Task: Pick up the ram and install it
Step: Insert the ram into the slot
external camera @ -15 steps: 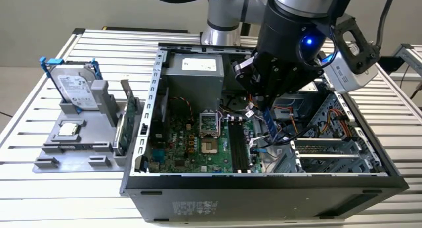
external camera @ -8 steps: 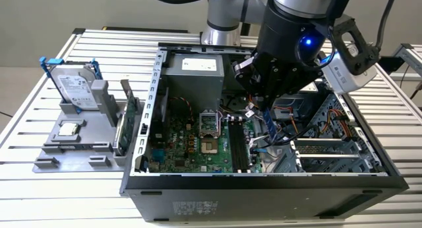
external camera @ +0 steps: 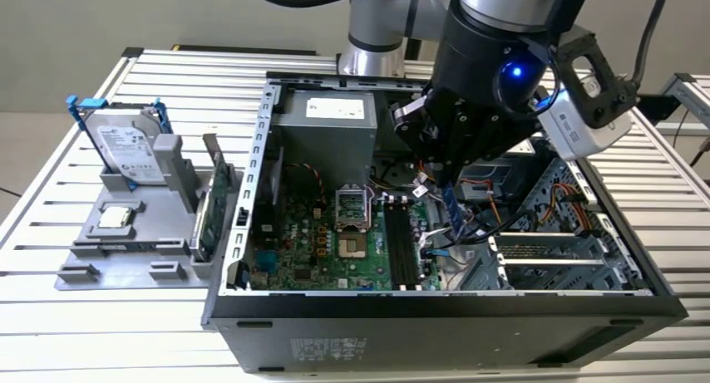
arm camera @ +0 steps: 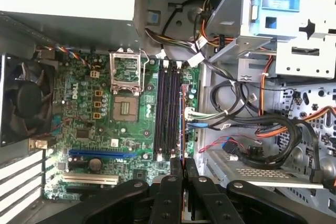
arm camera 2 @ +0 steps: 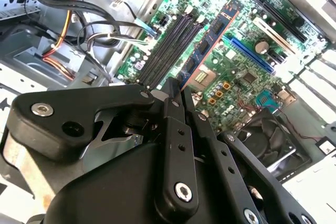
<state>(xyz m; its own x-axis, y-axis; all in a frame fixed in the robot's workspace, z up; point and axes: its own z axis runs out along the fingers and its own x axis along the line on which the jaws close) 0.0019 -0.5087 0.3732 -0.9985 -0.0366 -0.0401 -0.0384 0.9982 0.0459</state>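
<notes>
Fingers (arm camera 2: 172, 95) clamped tight on ram (arm camera 2: 210, 40); I hold it edge-down, parallel over memory slots (arm camera: 166, 108), lined up for seating.

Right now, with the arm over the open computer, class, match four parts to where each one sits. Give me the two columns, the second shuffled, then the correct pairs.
Parts
1. ram
2. hard drive
3. processor chip
4. expansion card

Places
A. lying flat on the grey holder
B. standing on edge in the holder, right beside the case
C. gripped in the hand, above the motherboard
D. standing upright on the holder, in a blue frame

Pairs: 1-C, 2-D, 3-A, 4-B
</notes>
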